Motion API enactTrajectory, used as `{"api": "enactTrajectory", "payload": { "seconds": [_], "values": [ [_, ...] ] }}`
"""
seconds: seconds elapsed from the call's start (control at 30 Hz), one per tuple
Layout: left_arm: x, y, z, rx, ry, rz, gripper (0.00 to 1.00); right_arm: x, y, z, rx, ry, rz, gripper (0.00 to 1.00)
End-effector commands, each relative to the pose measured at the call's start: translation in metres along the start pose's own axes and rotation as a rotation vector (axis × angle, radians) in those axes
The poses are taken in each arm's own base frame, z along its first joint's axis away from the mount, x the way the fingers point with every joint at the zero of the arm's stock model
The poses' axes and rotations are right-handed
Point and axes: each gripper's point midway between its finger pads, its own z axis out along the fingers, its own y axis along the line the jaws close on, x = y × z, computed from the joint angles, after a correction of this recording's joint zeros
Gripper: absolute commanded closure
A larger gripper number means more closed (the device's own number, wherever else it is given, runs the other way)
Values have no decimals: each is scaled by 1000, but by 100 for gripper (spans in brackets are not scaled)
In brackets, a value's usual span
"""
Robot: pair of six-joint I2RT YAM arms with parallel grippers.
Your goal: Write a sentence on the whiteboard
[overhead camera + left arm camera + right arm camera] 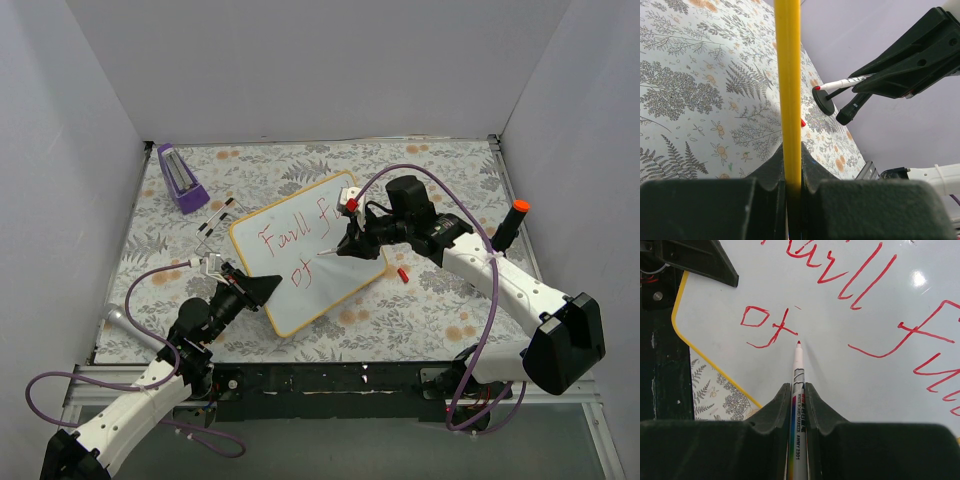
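The whiteboard point(300, 300) lies at an angle in the middle of the table, with a yellow frame. My left gripper point(262, 290) is shut on its near left edge; the left wrist view shows the yellow frame point(788, 90) between the closed jaws of the left gripper point(792, 160). The sentence point(290, 245) in red reads roughly "Faull fu" with "of" point(767, 326) below. My right gripper point(345, 245) is shut on a white marker point(797, 372). The red tip sits at the board just right of "of". The right gripper point(798, 390) hovers over the board.
A purple block point(182, 178) stands at the back left. A wire stand with black sleeves lies by the board's left corner. A small red cap point(401, 273) lies right of the board. A black cylinder with an orange top point(508, 225) stands at the right.
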Motion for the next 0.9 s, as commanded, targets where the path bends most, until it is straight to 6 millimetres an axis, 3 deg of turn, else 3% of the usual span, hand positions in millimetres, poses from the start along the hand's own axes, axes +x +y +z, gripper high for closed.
{"api": "enactTrajectory", "payload": {
  "seconds": [0.0,0.87],
  "values": [
    [-26,-32,-3,139,-116,-5,100,-7,5,-5,-13,-32,-23,99],
    [-24,-32,-3,140,-109,-5,100,-9,4,-8,-12,-39,-22,99]
  ]
}}
